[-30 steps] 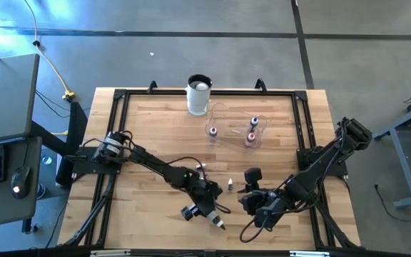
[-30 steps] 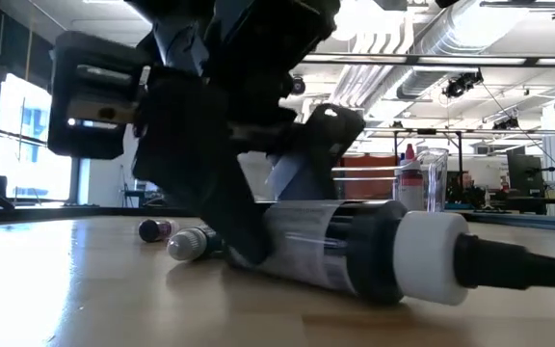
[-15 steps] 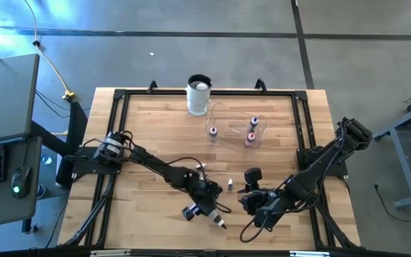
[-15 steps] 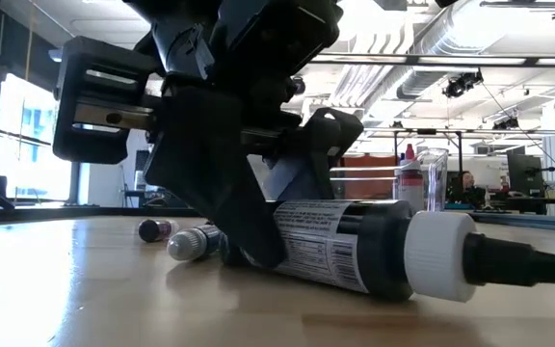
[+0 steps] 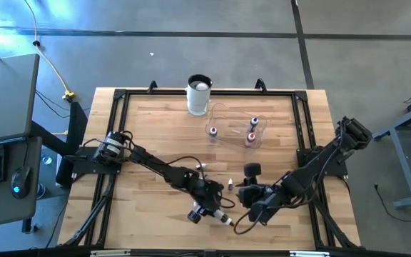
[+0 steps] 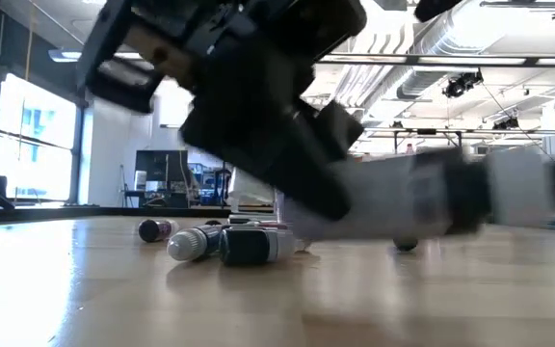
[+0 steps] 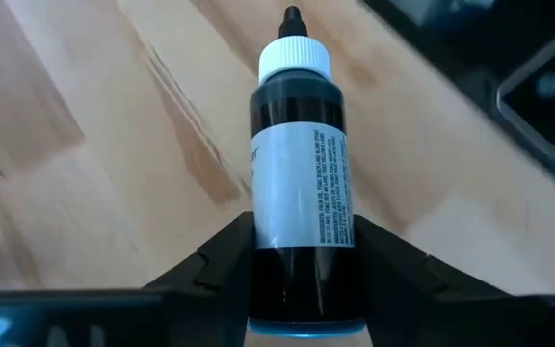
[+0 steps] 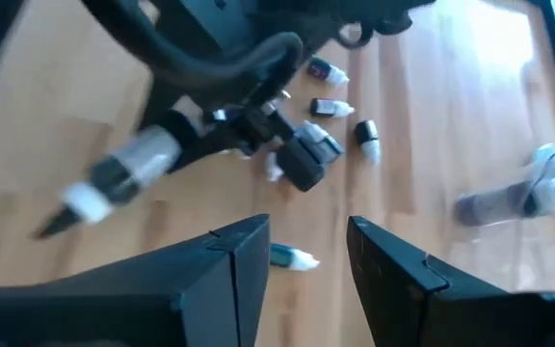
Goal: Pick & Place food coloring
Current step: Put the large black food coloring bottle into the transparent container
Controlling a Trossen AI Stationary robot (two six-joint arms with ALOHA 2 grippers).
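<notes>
My left gripper [image 5: 209, 211] is near the table's front edge, shut on a dark food coloring bottle [image 7: 300, 193] with a white cap and label. In the low view this bottle [image 6: 422, 198] shows clear of the wood. My right gripper [image 5: 247, 207] is just to its right, open, touching nothing; its wrist view looks down on the left gripper and the held bottle [image 8: 128, 169]. Several more small bottles [image 8: 333, 106] lie on their sides on the table, one [image 5: 230, 185] between the arms. Three bottles [image 5: 250, 137] sit in the clear bowl [image 5: 228, 114]. My left gripper pinches the dark bottle's body near its base [image 7: 297, 275] between its two fingers [image 7: 224, 255], one on each side. The fingers lie along the bottle, whose capped tip [image 7: 293, 53] points away from the wrist. The bottle is lifted clear of the table, roughly level.
A tall white cup [image 5: 199, 94] stands at the far edge, left of the clear bowl. A black frame [image 5: 120, 96] runs around the tabletop. Loose bottles [image 6: 200, 241] lie near the table's middle, behind the left gripper. Bare wood lies on the left half.
My left gripper has risen, lifting the dark bottle off the wood where it had been lying, and has moved a little toward the table's right. The bottle is now clear of the table. My right gripper has shifted slightly toward the left gripper.
</notes>
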